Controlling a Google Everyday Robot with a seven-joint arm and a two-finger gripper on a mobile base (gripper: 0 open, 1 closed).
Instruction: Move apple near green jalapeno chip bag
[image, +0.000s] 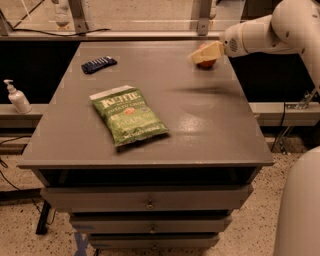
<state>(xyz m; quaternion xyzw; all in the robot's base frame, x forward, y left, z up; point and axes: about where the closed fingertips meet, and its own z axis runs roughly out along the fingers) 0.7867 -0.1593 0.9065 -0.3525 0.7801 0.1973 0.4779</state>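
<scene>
The apple (208, 63) sits at the far right of the grey table (210, 130), red-orange and mostly hidden behind my gripper. My gripper (204, 53), cream-coloured on a white arm coming in from the right, is right at the apple and covers its top and left side. The green jalapeno chip bag (129, 116) lies flat near the table's front left, white "Kettle" lettering up, well apart from the apple.
A small dark blue ridged packet (98, 64) lies at the table's far left. A soap dispenser bottle (16, 97) stands on a ledge left of the table. Drawers (150, 202) are under the tabletop. A white robot part (300, 210) fills the lower right.
</scene>
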